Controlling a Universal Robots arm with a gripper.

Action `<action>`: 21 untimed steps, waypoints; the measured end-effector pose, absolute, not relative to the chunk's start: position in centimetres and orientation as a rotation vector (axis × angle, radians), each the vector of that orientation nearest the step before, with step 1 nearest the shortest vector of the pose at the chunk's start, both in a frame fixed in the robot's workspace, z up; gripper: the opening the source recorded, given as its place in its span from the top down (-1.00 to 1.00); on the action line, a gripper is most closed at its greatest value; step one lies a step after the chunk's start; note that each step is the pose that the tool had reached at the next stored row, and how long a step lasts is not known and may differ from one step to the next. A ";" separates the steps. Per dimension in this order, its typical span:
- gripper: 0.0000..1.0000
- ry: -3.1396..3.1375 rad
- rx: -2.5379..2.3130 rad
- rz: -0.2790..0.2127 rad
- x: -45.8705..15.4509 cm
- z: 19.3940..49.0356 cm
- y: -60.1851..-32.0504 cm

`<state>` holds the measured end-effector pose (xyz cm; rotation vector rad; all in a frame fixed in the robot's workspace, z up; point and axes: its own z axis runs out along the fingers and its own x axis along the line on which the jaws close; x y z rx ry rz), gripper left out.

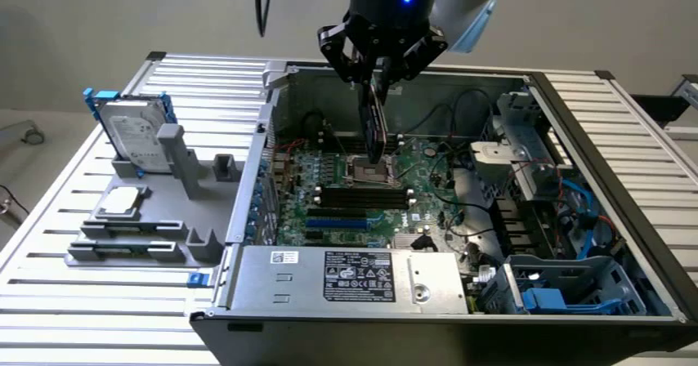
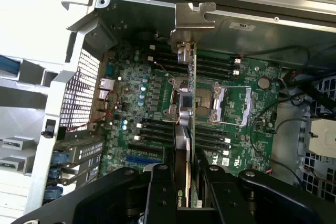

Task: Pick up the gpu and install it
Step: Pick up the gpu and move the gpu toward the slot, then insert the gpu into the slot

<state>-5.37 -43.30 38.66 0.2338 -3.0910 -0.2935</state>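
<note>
open computer case (image 1: 436,341), motherboard (image 1: 327,174), hard drive (image 1: 133,133)

The black fingers (image 2: 160,190) clamp the gpu (image 2: 182,156) edge-on, its silver bracket (image 2: 194,17) out over the motherboard (image 2: 147,103).

One open black metal computer case (image 1: 436,341) lies on one slatted aluminium table (image 1: 87,301).

Inside the case:
- one green motherboard (image 1: 327,170)
- one silver boxy power supply (image 1: 349,278) with a black label
- one round silver coin cell (image 2: 264,83)

Above the case:
- one black gripper (image 1: 378,76)
- one gpu (image 1: 374,125), a thin flat card

Beside the case, on the exterior view's left:
- one grey plastic parts tray (image 1: 109,260)
- one silver hard drive in a blue frame (image 1: 133,137)
- one square silver processor chip (image 1: 120,201)
- two narrow black memory sticks (image 1: 126,229) (each lying in its own tray slot)
</note>
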 end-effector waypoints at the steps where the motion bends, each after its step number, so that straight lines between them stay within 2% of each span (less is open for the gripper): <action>1: 0.48 -3.091 0.234 -0.294 -5.4 38.7 -43.3; 13: 0.48 -3.091 0.234 -0.293 -5.4 38.7 -43.3; 15: 0.48 -3.090 0.235 -0.307 -5.3 38.7 -43.4; 21: 0.48 -3.066 0.381 -0.304 -5.3 38.6 -43.4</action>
